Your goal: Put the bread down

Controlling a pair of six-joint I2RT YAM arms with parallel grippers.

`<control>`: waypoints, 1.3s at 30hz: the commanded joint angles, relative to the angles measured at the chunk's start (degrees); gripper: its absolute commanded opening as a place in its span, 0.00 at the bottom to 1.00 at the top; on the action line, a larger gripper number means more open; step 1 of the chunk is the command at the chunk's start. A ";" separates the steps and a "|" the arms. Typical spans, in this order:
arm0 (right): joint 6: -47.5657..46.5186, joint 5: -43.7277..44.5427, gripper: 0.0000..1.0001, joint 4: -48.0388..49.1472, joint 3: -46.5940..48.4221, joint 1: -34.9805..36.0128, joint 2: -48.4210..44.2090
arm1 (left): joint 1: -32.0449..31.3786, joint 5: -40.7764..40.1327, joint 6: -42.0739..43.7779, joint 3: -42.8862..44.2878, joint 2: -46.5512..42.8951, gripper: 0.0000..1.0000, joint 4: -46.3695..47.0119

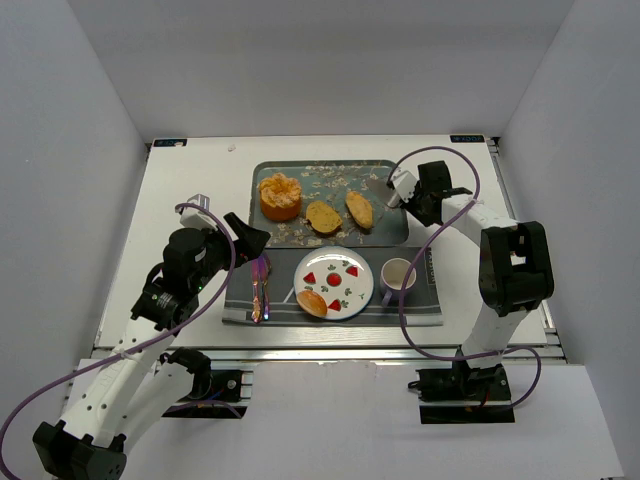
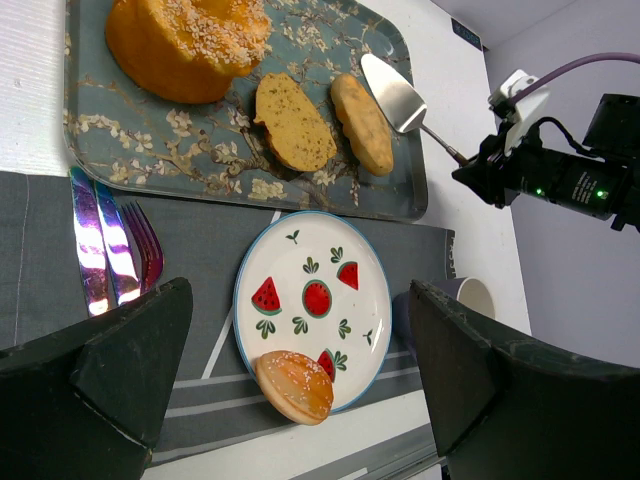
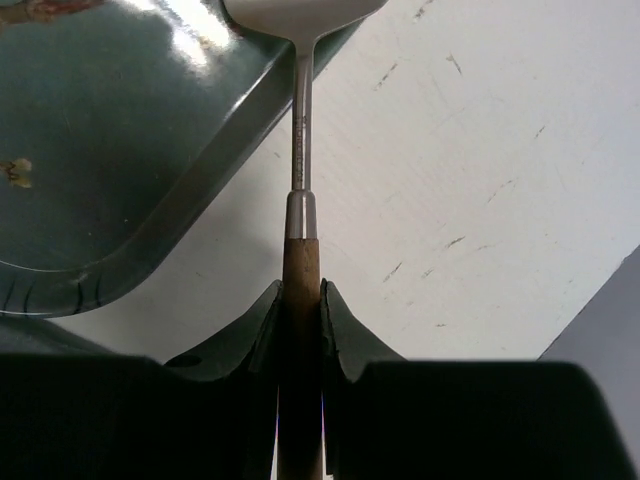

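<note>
The small orange-tan bun [image 1: 312, 302] lies on the near-left rim of the watermelon plate [image 1: 345, 268]. It also shows in the left wrist view [image 2: 293, 386]. The flat slice [image 1: 323, 216] and the oval roll [image 1: 359, 209] lie on the patterned blue tray [image 1: 385, 232]. They also show in the left wrist view, slice [image 2: 293, 122] and roll [image 2: 362, 122]. My left gripper [image 1: 248, 238] is open and empty, raised left of the plate [image 2: 300, 305]. My right gripper [image 1: 401, 197] is shut on a spatula's wooden handle [image 3: 300, 300]. The spatula blade [image 2: 395, 92] rests over the tray's right edge beside the roll.
A large orange ruffled cake [image 1: 280, 195] sits at the tray's left end. A cup [image 1: 397, 275] stands right of the plate on a grey placemat [image 1: 425, 305]. Shiny cutlery [image 1: 260, 285] lies left of the plate. White walls enclose the table.
</note>
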 commanded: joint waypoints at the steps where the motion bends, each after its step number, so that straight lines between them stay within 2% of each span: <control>1: -4.96 2.28 0.00 3.57 -0.76 2.11 -2.07 | 0.26 -0.19 0.17 0.24 -0.03 0.98 0.19; 9: -9.01 -6.66 0.00 -4.94 -2.70 6.33 -4.28 | 0.26 -0.36 0.08 -0.19 -0.39 0.98 0.10; 16: -8.92 -10.46 0.00 -13.02 -0.24 7.48 -3.75 | 0.26 -0.54 0.26 0.16 -0.56 0.98 -0.34; 19: -11.73 -11.70 0.00 -15.49 0.20 7.48 -4.10 | 0.26 -0.71 0.17 -0.11 -0.82 0.98 -0.51; 22: -12.35 -12.83 0.00 -16.37 0.99 7.31 -4.02 | 0.26 -0.63 -0.09 -0.46 -1.26 0.98 -0.43; 30: -12.62 -18.20 0.00 -26.65 7.32 5.81 0.99 | 0.26 -1.15 0.08 0.07 -2.23 0.98 -1.74; 39: -10.16 -22.94 0.00 -29.91 11.71 1.42 3.80 | 0.26 -1.07 -0.36 -0.02 -2.50 0.98 -1.66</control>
